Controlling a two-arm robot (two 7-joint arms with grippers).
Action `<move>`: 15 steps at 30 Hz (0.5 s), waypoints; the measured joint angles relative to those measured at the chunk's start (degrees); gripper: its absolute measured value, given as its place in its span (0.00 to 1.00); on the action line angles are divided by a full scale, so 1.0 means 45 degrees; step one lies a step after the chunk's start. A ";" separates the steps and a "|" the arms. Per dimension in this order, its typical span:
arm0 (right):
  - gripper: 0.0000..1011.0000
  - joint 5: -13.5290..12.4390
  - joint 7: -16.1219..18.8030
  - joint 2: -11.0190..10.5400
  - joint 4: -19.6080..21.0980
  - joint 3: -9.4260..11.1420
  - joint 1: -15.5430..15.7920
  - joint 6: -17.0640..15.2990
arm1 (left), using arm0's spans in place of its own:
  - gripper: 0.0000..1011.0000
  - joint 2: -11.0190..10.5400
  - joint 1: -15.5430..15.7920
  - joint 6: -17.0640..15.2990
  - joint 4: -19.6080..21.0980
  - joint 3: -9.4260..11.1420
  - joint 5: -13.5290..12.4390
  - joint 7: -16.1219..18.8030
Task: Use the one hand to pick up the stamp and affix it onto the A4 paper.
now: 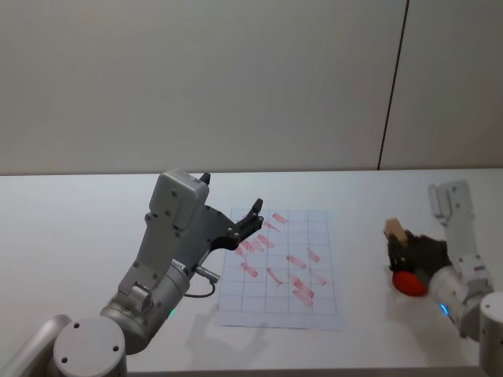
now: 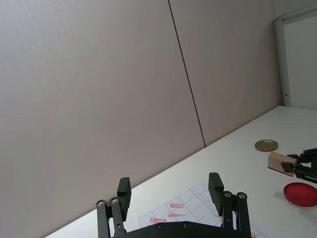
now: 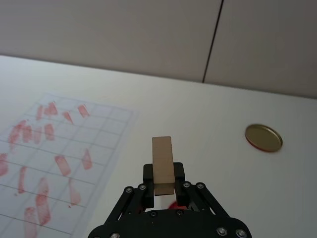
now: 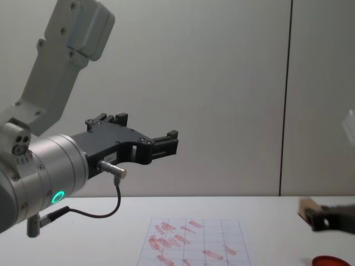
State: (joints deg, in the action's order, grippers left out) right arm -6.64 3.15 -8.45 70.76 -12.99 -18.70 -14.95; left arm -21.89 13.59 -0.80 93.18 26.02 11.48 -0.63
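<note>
pale wall behind a white tabletop (image 1: 78, 236). head view: the a4 paper (image 1: 328, 308) lies at centre, red marks scattered over its grid. well to its right, the right gripper (image 1: 402, 247) has its fingers closed on the stamp (image 1: 395, 231), just above a red disc (image 1: 409, 281). left wrist view: the left gripper (image 2: 169, 191) hangs over the paper, fingers spread wide with nothing between them; a brass lid (image 2: 266, 145) lies beyond the disc. right wrist view: the stamp juts past the fingertips. chest view: the stamp is held clear of the tabletop.
</note>
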 joint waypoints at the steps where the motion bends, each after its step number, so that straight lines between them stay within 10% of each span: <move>1: 0.21 0.0008 0.0064 0.0014 0.0094 -0.0019 0.0003 0.0030 | 0.98 0.0000 0.0000 0.0000 0.0000 0.0000 0.0000 0.0001; 15: 0.21 0.0237 0.1246 0.0413 0.1358 -0.0709 0.0177 -0.0452 | 0.98 0.0000 0.0000 0.0000 0.0000 0.0001 0.0000 0.0000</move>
State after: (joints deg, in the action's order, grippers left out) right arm -5.57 8.76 -6.60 76.88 -16.18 -17.90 -16.98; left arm -21.89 13.59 -0.80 93.18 26.03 11.48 -0.63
